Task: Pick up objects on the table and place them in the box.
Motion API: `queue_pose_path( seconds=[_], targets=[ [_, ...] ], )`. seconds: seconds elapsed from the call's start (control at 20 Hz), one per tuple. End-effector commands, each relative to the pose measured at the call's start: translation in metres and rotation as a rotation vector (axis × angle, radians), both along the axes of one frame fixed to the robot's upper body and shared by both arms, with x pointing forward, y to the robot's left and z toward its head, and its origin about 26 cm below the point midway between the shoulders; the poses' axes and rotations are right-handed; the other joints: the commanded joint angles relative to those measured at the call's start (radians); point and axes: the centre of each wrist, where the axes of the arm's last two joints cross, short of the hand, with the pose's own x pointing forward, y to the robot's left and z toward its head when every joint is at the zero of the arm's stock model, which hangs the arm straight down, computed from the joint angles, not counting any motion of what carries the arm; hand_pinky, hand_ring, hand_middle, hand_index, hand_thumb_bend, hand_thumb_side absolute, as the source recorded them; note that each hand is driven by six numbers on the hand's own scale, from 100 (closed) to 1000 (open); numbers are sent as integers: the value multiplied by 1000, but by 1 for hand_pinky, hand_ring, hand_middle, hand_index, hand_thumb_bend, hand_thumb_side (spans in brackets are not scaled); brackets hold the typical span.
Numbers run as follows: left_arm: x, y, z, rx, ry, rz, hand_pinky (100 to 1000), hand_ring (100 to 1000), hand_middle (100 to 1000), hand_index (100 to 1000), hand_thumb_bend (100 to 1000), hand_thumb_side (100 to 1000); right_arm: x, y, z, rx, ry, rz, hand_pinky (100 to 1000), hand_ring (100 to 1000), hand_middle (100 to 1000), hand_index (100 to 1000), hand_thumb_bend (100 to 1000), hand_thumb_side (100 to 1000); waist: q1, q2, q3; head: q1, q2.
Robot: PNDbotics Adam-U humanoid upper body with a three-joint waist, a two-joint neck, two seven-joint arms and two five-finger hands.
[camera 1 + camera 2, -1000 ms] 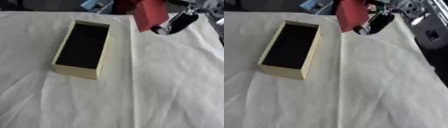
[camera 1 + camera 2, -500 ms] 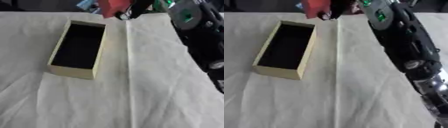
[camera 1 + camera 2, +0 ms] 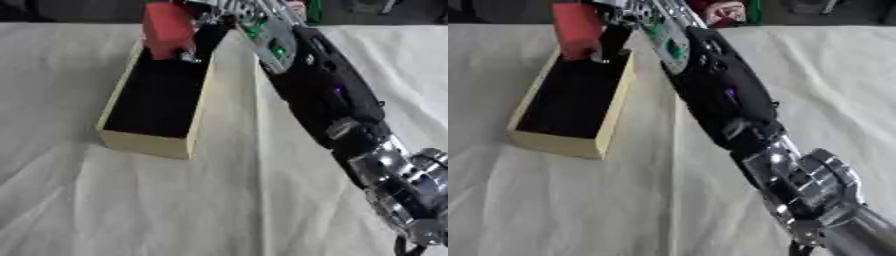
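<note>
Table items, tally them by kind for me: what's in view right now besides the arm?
Red block, held in the right hand over the far end of the box: 1
Box, tan walls with dark inside: 1
White cloth covering the table: 1
Total: 3

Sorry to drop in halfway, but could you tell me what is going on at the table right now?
The robot's right hand is reaching across the cloth-covered table, holding a red block over the far end of the open box. The block is not yet released; the hand's fingers are curled round it. The box's dark inside looks empty where it shows. The left hand is not in view.
</note>
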Motion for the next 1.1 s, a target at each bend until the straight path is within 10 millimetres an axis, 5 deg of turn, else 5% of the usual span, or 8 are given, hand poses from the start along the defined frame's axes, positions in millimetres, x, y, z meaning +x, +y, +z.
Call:
queue_pose_path(
  seconds=[0.05,0.3,0.5,0.55,0.85,1.1],
  targets=[
    [-3,-1,10,11,-35,-14,566,552,520,647,176,100,5,4,0,-21,-21,-29,797,759,616,701,100,100,-10,-14,5,-4,-5],
    [-2,-1,10,11,-36,-15,566,552,520,647,175,100,12,4,-17,-70,-3,-47,802,774,636,724,100,100,-12,-13,9,-6,-6],
    [-2,-2,10,11,-36,-16,566,552,520,647,174,100,14,5,-21,-112,11,-35,830,815,749,815,100,116,-11,-13,8,-7,-5],
    [-2,-2,10,11,-35,-16,566,552,520,647,175,100,14,5,-21,-118,17,-25,856,845,805,868,175,233,-10,-13,8,-7,-6],
    [-2,-2,9,12,-33,-17,567,552,519,647,173,100,13,5,-15,-139,15,-5,897,893,891,933,471,414,-8,-14,5,-7,-7],
    [-3,-2,9,11,-32,-17,567,552,519,647,175,100,11,6,-8,-142,-18,2,906,914,915,974,526,438,-8,-16,4,-6,-8]
  ],
)
